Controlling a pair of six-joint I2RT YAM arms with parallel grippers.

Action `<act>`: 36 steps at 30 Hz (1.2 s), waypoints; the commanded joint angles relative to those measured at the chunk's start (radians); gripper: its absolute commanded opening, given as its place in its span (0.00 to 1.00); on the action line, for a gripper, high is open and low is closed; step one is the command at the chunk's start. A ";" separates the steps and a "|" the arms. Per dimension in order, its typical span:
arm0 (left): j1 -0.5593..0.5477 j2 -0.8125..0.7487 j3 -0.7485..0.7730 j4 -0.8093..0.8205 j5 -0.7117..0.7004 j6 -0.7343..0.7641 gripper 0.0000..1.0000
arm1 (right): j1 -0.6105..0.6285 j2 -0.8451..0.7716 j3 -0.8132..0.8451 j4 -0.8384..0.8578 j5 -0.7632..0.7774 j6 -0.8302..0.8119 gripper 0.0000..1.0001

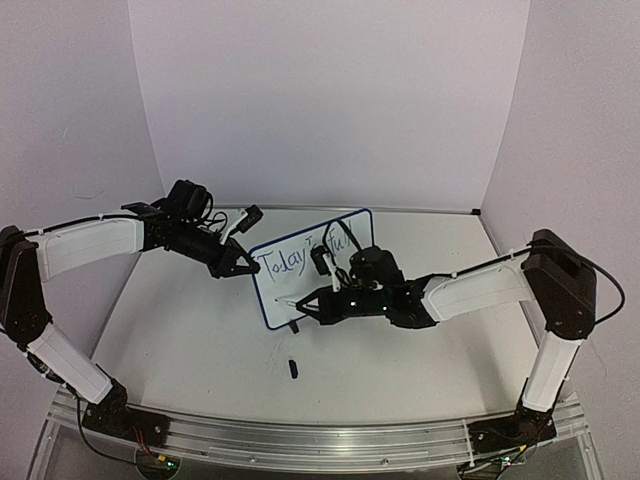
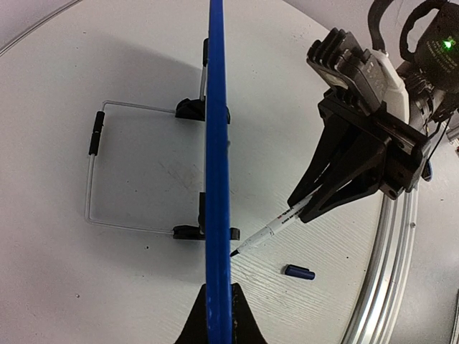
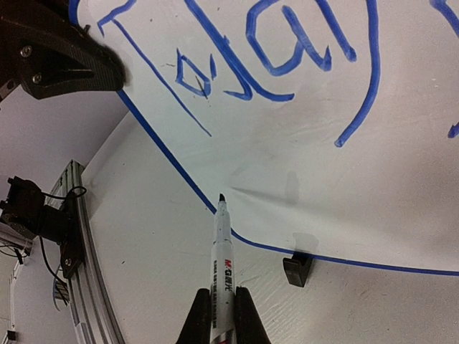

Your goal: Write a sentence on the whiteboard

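On the white table (image 1: 180, 340) the whiteboard (image 1: 290, 285) stands centrally, edge pinched by the left gripper (image 1: 243, 268); the right gripper (image 1: 308, 303), clamped on the marker (image 1: 290, 301), should press lightly just below the sentence (image 1: 285, 260).

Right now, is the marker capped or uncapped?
Uncapped: the marker shows a bare tip by the whiteboard rim, and the cap lies on the table.

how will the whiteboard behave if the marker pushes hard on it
Probably light and tippy: the whiteboard stands on small clip feet and a thin wire stand. A push would likely slide or tilt it, though the left tool pinching its rim should steady it.
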 commanded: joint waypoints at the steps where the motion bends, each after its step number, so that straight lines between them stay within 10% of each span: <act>1: -0.015 0.012 0.009 -0.061 -0.026 0.008 0.00 | -0.009 0.023 0.045 0.042 -0.016 0.009 0.00; 36: -0.017 0.012 0.011 -0.062 -0.028 0.008 0.00 | -0.010 -0.013 0.065 -0.066 0.043 -0.060 0.00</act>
